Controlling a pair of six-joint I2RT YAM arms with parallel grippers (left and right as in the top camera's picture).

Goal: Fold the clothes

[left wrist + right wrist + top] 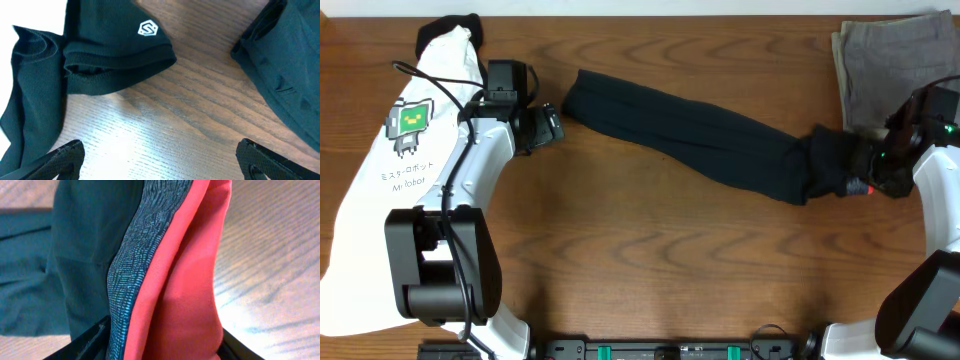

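— Wooden table (650,270), and what is biggest on it?
— White T-shirt (370,210) far left. Black trousers (700,140) slant across the middle in a long narrow band. Grey-olive folded trousers (885,65) top right.
— And the arms?
— Right gripper (868,178) pinches the grey, coral-edged waistband (132,285). Left gripper (548,125) gapes wide, empty, beside the leg ends.

The left gripper (162,159) hangs wide open over the wooden table (165,115). Ahead on the left lies a black hemmed cloth (115,50) bearing a small white logo (147,28). The dark trousers (285,60) fill the upper right.
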